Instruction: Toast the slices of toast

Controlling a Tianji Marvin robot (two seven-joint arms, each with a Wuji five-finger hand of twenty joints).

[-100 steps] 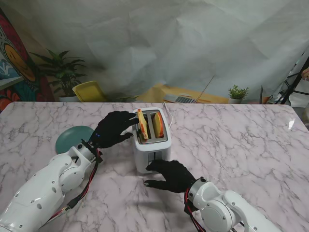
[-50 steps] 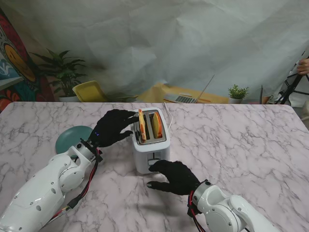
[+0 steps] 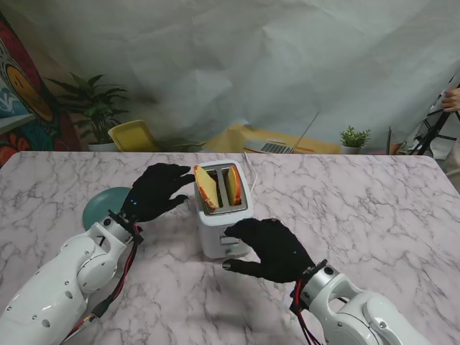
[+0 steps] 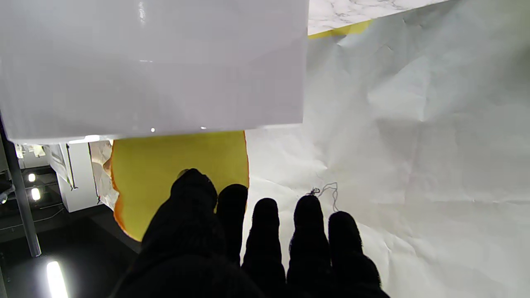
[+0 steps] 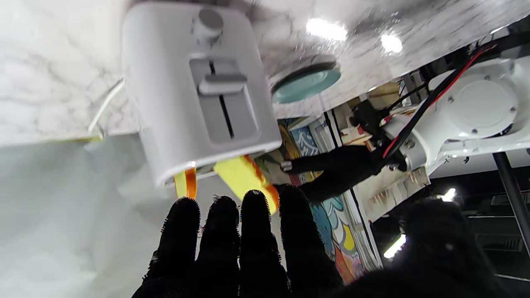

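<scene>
My left robot hand (image 3: 157, 191) held nothing, its black-gloved fingers spread beside the tilted yellow toast slice (image 3: 205, 188) in the left slot of the white two-slot toaster (image 3: 223, 223) on the marble tabletop (image 3: 359, 208). A second slice (image 3: 233, 186) stood in the right slot. My right robot hand (image 3: 267, 248), fingers extended and empty, hovered before the toaster's lever (image 5: 221, 84). A teal plate (image 3: 106, 205) lay to the left.
</scene>
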